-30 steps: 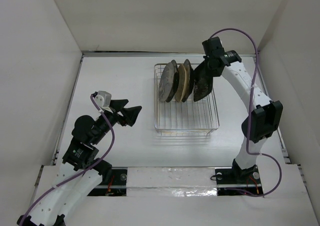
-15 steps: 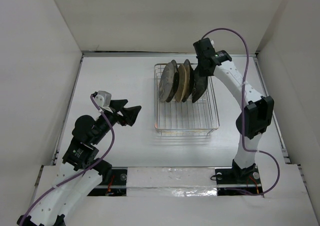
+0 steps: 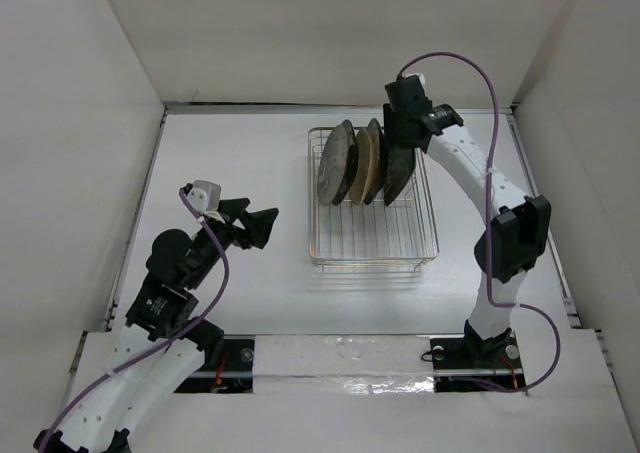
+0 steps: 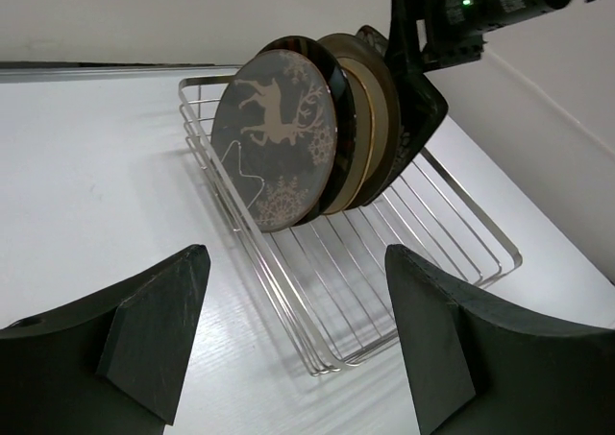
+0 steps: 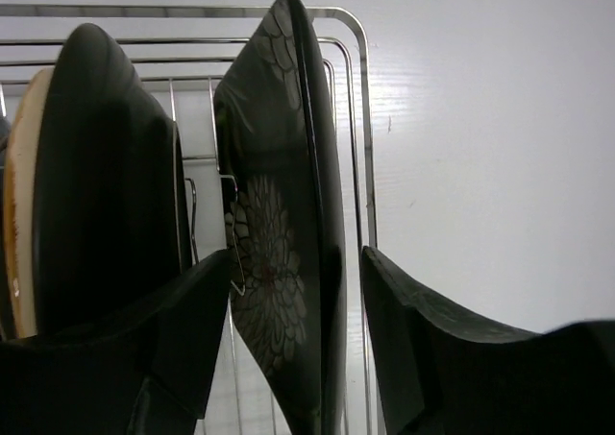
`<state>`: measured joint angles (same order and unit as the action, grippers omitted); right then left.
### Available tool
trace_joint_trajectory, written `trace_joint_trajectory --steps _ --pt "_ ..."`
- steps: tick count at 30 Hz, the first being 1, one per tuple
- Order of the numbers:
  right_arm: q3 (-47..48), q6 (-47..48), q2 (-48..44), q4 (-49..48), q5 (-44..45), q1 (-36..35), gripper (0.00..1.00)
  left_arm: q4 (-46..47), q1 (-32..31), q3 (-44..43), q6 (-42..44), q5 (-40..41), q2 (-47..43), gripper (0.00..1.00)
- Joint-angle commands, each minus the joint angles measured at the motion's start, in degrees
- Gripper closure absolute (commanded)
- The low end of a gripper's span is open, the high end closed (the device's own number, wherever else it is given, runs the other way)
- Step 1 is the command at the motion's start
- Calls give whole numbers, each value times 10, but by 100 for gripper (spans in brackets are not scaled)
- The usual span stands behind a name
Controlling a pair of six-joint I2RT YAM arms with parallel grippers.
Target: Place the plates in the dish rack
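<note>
The black square plate with white flowers (image 5: 274, 147) stands in the chrome wire dish rack (image 3: 372, 255). The right tool (image 5: 296, 254) sits around it, not squeezing. It should lift straight up, I think, so nothing tips. The left tool (image 4: 293, 257) is wide apart, empty.

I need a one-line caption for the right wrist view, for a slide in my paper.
Right gripper straddling the black flowered plate, which stands on edge in the dish rack.
</note>
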<state>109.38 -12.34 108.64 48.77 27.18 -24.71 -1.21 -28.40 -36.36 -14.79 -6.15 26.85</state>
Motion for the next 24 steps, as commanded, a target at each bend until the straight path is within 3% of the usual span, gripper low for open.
trace_joint_trajectory --steps 1,5,6,10,11,12,16,20,24 --pt "-26 1 -93 -96 10 -24 33 14 -2 -4 9 34 4 29" --pt "-114 -3 -195 -200 34 -58 3 14 -2 -4 12 55 4 28" --pt "-142 -3 -247 -227 51 -68 0 13 -2 -6 12 68 2 28" --pt "-359 -6 -415 -414 149 -128 0 14 -2 -5 16 114 -17 26" --pt "-413 -6 -451 -510 153 -133 0 16 -2 -2 17 121 -25 26" --pt "-515 -8 -488 -548 159 -133 0 23 -2 1 18 130 -27 26" --pt "-704 -13 -682 -714 200 -128 0 39 -2 8 25 142 -19 25" --pt "-778 -43 -759 -728 172 -86 0 54 -2 9 32 148 0 25" --pt "-784 -85 -762 -689 135 -50 0 84 -2 23 41 154 5 25"
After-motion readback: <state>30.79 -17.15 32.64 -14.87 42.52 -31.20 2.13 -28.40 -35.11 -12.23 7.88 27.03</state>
